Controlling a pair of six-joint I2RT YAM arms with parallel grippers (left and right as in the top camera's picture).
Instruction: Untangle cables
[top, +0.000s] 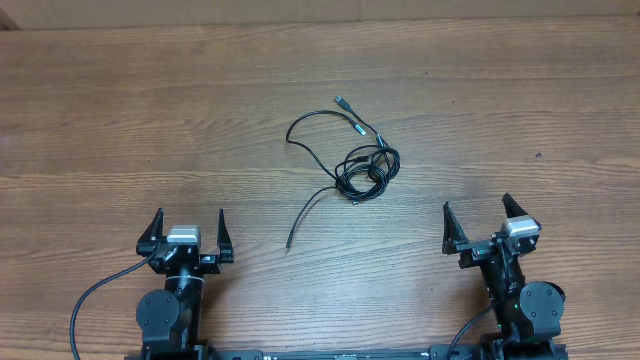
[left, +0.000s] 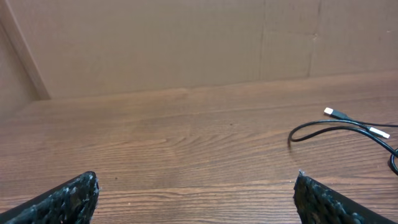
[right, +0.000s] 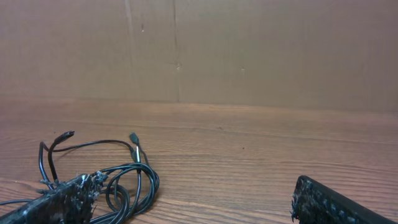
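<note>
The left pincer (top: 189, 218) stands with its two black fingers spread wide and nothing between them. The right pincer (top: 477, 207) is spread just as wide and is also empty. The two sit well apart, fingers pointing out over the table.

The thin black flexible cables (top: 365, 168) lie ahead of both pincers and between them, nearer the right pincer's side and touching neither. Most of their length is bunched in a knot of overlapping loops. From the knot one strand bows out in a wide loop toward the left pincer's side and farther away, ending in a small silver plug tip (top: 340, 101). A second, pale plug tip (top: 358, 127) lies near it, farther from the knot. A single loose strand (top: 298, 218) runs from the knot back toward the pincers, and its end lies beside the left pincer, to its right.

Seen from the left pincer (left: 196, 180), the cables (left: 336, 127) lie ahead and off to the right, with only the wide loop and both plug tips in view. Seen from the right pincer (right: 198, 183), the cables (right: 134, 168) lie ahead and to the left, just beyond one finger, which hides part of the knot.

Everything rests on a brown wood-grain table (top: 120, 100). Beyond its far edge, ahead of the pincers, stands a plain tan board wall (left: 155, 43). A thicker black wire (top: 85, 300) curves out behind the left pincer, from the arm's base.
</note>
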